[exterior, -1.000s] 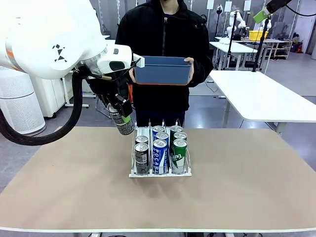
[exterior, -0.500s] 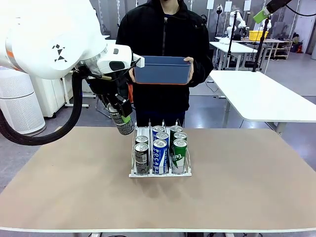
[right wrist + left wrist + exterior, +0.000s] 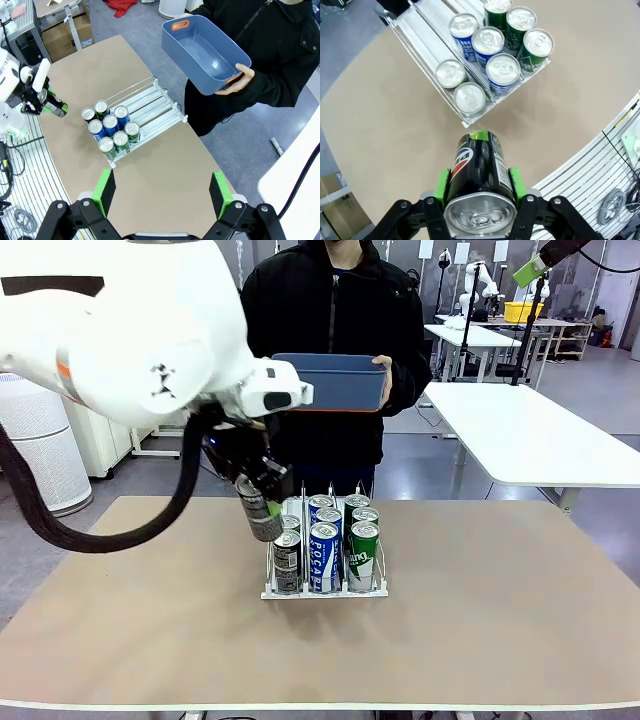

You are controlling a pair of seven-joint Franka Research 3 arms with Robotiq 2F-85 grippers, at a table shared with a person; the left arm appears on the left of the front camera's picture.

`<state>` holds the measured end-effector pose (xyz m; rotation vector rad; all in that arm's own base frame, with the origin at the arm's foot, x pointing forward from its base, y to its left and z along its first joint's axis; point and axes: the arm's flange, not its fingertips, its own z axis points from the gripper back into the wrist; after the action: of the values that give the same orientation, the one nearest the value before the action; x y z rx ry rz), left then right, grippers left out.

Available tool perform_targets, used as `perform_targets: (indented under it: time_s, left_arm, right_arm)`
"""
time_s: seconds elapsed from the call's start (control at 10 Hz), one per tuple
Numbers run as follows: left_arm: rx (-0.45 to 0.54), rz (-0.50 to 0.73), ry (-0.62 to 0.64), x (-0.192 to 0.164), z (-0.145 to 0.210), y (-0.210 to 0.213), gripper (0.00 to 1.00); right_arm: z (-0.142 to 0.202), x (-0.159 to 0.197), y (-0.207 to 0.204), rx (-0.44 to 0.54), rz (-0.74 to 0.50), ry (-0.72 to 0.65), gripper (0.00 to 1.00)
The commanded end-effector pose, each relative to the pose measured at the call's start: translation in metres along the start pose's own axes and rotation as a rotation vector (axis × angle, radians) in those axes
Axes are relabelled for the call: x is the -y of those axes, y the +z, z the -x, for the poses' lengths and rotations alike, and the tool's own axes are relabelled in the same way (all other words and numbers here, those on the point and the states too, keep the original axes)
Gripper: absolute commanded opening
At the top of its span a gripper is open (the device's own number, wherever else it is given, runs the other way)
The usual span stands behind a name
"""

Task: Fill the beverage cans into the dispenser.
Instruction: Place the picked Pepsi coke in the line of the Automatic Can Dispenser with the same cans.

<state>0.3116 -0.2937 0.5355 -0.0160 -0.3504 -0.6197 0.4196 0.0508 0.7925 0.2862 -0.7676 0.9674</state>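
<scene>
9 cans (image 3: 485, 40), 1 dispenser (image 3: 427, 37)

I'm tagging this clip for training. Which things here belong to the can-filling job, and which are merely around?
Part of the job:
- dark can clamped in the left gripper
- dispenser
- eight cans already in its lanes

Merely around:
- blue tub held by the person, empty
- right gripper, open and high above the table

Bare table (image 3: 480, 610) lies open from the dispenser's (image 3: 325, 590) three to nine o'clock, while a person's blue tub (image 3: 330, 382) hangs above its twelve o'clock side.
</scene>
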Motion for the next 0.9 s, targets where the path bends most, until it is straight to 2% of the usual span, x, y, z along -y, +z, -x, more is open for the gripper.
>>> perform_targets:
  time_s: [0.0, 0.2, 0.4, 0.8]
  left_arm:
    - [0.005, -0.021, -0.015, 0.016, 0.001, -0.005, 0.58]
    - [0.004, 0.003, -0.108, 0.031, 0.006, -0.030, 0.58]
    - [-0.003, 0.043, -0.144, 0.042, 0.012, -0.050, 0.58]
    - [0.000, 0.043, -0.145, 0.040, 0.016, -0.076, 0.58]
  right_arm:
    - [0.000, -0.001, 0.000, 0.000, -0.008, -0.007, 1.00]
    - [0.000, -0.001, 0.000, 0.000, -0.008, -0.007, 1.00]
    - [0.000, -0.001, 0.000, 0.000, -0.008, -0.007, 1.00]
    - [0.000, -0.001, 0.000, 0.000, -0.008, -0.007, 1.00]
